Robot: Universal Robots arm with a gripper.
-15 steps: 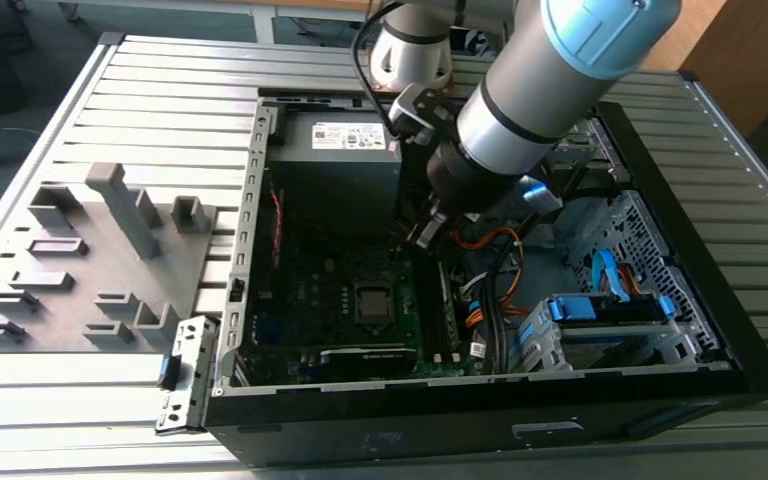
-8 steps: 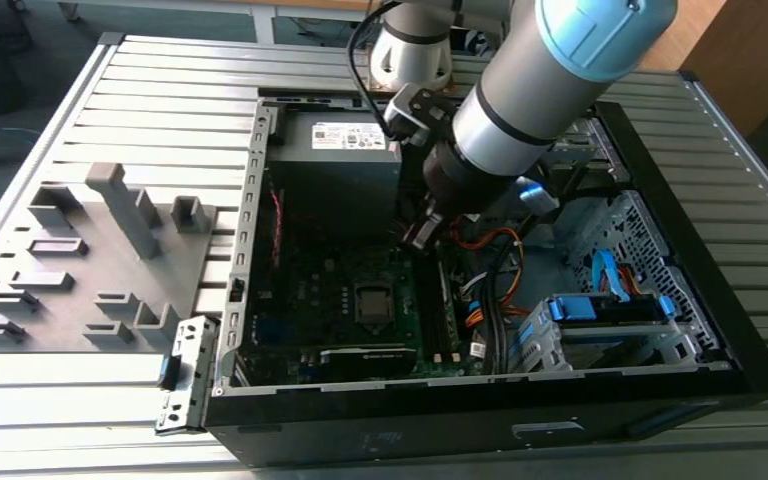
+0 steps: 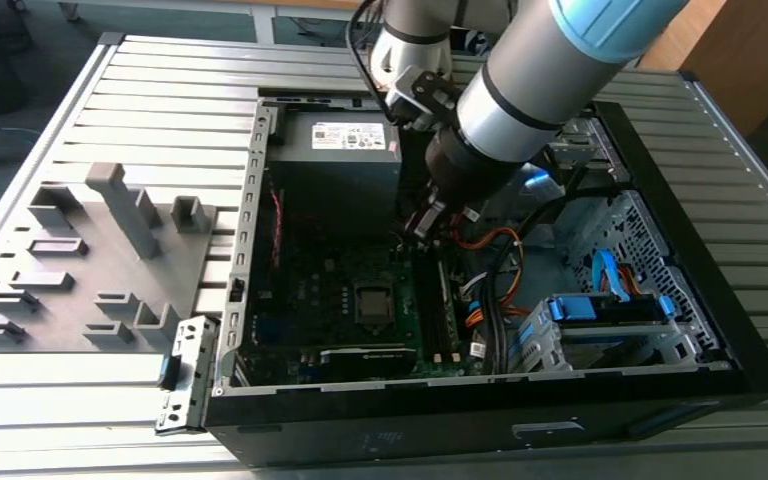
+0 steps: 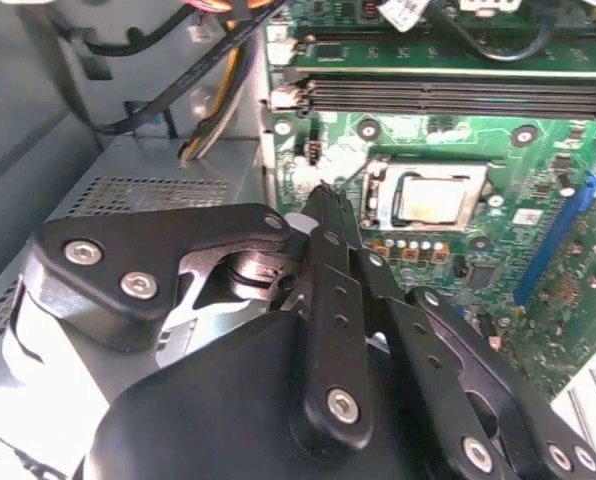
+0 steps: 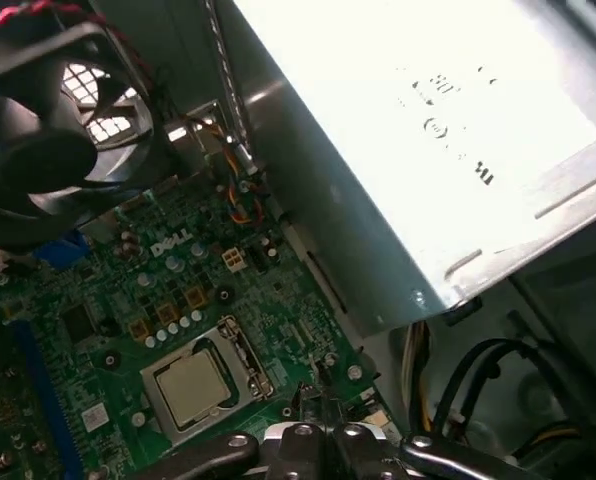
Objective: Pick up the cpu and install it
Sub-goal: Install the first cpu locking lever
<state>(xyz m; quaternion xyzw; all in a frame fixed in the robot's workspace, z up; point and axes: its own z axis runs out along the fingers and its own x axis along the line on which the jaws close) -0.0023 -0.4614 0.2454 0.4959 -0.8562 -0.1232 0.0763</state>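
Note:
The cpu [image 4: 433, 197] [image 5: 193, 385], a small pale square chip, lies flat inside the silver socket frame [image 4: 378, 190] on the green motherboard [image 3: 398, 320]. In the exterior view the socket [image 3: 373, 300] sits in the middle of the board. My gripper [image 3: 424, 222] hangs inside the open computer case, above the board between the socket and the grey power-supply box [image 3: 337, 150]. In both wrist views its black fingertips [image 4: 323, 200] [image 5: 313, 385] meet at a point just beside the socket, with nothing between them. The gripper is apart from the cpu.
The power-supply box [image 5: 408, 150] stands close beside the gripper. A black fan [image 5: 48, 130] sits past the socket, and black memory slots [image 4: 448, 95] run along the board. Orange and black cables [image 3: 491, 250] and a blue drive cage [image 3: 604, 310] lie on the exterior view's right. A grey parts fixture [image 3: 91, 260] sits left of the case.

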